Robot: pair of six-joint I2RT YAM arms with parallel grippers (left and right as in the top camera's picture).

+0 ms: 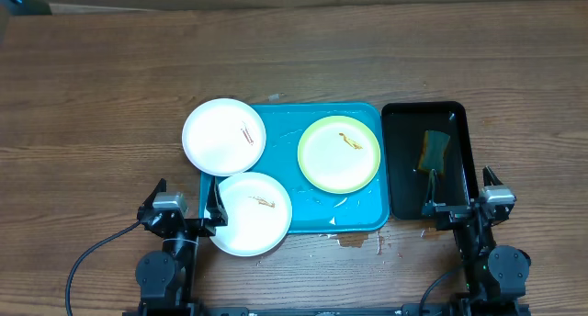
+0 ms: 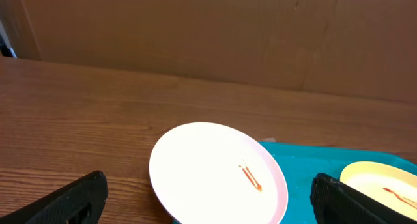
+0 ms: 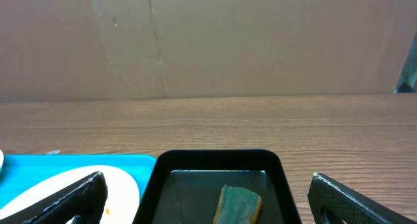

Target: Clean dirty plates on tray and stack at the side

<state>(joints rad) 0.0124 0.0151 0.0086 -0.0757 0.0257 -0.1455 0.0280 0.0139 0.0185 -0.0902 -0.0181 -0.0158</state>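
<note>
Three plates lie on or over the turquoise tray [image 1: 367, 213]. A white plate [image 1: 223, 137] with a brown smear overhangs its back left corner. A second white plate [image 1: 251, 214] overhangs its front left edge, and a yellow-green plate [image 1: 339, 153] lies inside at the right. My left gripper [image 1: 185, 202] stands open at the tray's front left, just left of the near white plate. In the left wrist view the open gripper [image 2: 212, 208] frames the far white plate [image 2: 215, 175]. My right gripper [image 1: 460, 193] is open at the front end of the black tray, holding nothing.
A narrow black tray [image 1: 404, 183] holding liquid and a green-yellow sponge [image 1: 434, 150] stands right of the turquoise tray. A small wet patch [image 1: 354, 240] marks the table at the tray's front edge. Brown cardboard walls the back of the table.
</note>
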